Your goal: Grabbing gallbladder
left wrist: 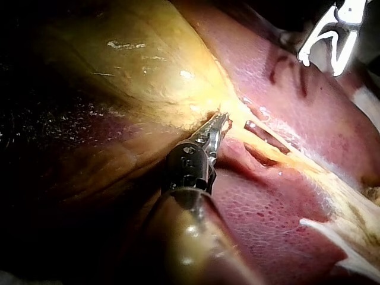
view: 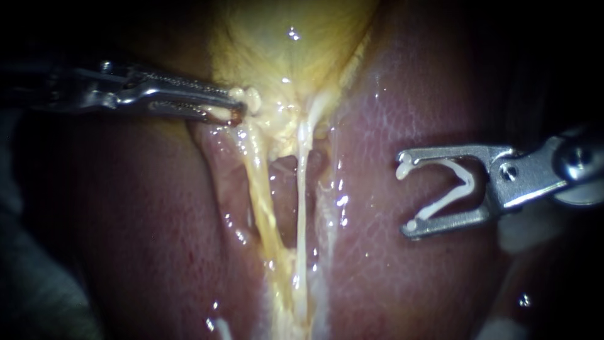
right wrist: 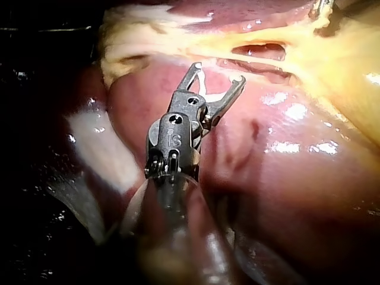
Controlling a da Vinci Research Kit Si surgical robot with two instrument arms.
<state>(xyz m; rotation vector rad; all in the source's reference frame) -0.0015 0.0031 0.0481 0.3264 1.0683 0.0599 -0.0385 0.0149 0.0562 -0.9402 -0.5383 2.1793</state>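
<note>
Our left instrument [view: 236,108] comes in level from the left. Its jaws are closed on a knob of pale yellow tissue at the lower edge of the gallbladder [view: 286,44] — the yellow sac in the upper middle of the endoscope view, with the red liver [view: 390,264] on either side. In the left wrist view the same jaws lie pinched together right at that edge. Below the grip two strands run down side by side: a yellowish tube [view: 263,211] and, just to its right, a thin white tube [view: 302,201], with a dark gap between them. Farther right, well apart from both tubes, our right instrument [view: 406,197] hangs over the liver — its jaws stand wide, each against one leg of a white V-shaped clip [view: 464,182] seated between them.
</note>
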